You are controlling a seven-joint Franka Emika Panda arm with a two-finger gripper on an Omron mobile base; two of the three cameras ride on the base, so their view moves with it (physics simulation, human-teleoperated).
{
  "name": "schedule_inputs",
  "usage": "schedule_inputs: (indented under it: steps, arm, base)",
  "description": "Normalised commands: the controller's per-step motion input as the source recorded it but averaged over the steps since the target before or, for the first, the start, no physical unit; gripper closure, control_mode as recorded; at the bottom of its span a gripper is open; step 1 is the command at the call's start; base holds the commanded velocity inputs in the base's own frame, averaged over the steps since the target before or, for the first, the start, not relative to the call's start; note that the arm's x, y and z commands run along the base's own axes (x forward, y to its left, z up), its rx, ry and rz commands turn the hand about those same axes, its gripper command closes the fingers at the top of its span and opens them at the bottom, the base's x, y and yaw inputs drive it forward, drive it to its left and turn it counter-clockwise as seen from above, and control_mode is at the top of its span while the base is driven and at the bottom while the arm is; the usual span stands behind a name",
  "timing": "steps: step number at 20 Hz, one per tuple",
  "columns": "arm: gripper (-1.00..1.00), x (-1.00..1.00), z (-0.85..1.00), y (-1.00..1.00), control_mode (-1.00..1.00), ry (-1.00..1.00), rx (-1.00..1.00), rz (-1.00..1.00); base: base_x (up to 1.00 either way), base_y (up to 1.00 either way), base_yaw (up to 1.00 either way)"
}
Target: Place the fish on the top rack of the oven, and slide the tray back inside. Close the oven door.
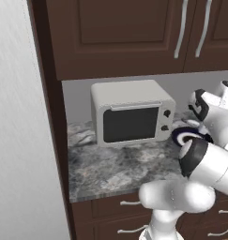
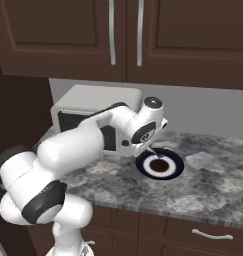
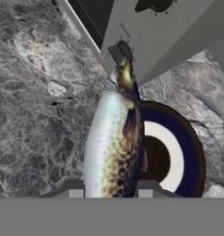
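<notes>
The claw [image 3: 110,193] is clenched on the silvery, brown-backed fish [image 3: 114,138], whose long axis runs straight out from the fingertips, above the round navy-and-white plate [image 3: 178,152] on the mottled grey stone desk [image 3: 35,92], just beside the small white box [image 1: 132,112] with a dark window. The oven is in frame, just beside the claw, beyond the fish in the hand view.

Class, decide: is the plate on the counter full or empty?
Empty. The plate shows bare rings in the right base view; the fish hangs above it, clamped in the pincer.
</notes>
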Motion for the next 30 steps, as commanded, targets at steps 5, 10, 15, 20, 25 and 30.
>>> schedule_inputs:
  steps: [5,10,15,20,25,30]
  arm:
    - [1.00,-0.44,0.02,0.90,-1.00,-0.02,-0.14,0.16]
    - [1.00,-0.40,0.11,0.89,-1.00,-0.11,-0.14,0.17]
    - [1.00,-0.20,0.24,0.77,-1.00,-0.16,-0.09,0.25]
    - [1.00,-0.10,0.30,0.72,-1.00,-0.19,-0.10,0.29]
    - [1.00,0.01,0.05,0.41,-1.00,-0.10,-0.05,0.19]
    - [1.00,0.03,0.00,0.00,1.00,0.00,0.00,0.00]
  base:
    - [0.00,0.00,0.00]
    - [0.00,0.00,0.00]
    - [0.00,0.00,0.00]
    - [0.00,0.00,0.00]
    - [0.00,0.00,0.00]
    - [-0.21,0.17,0.08]
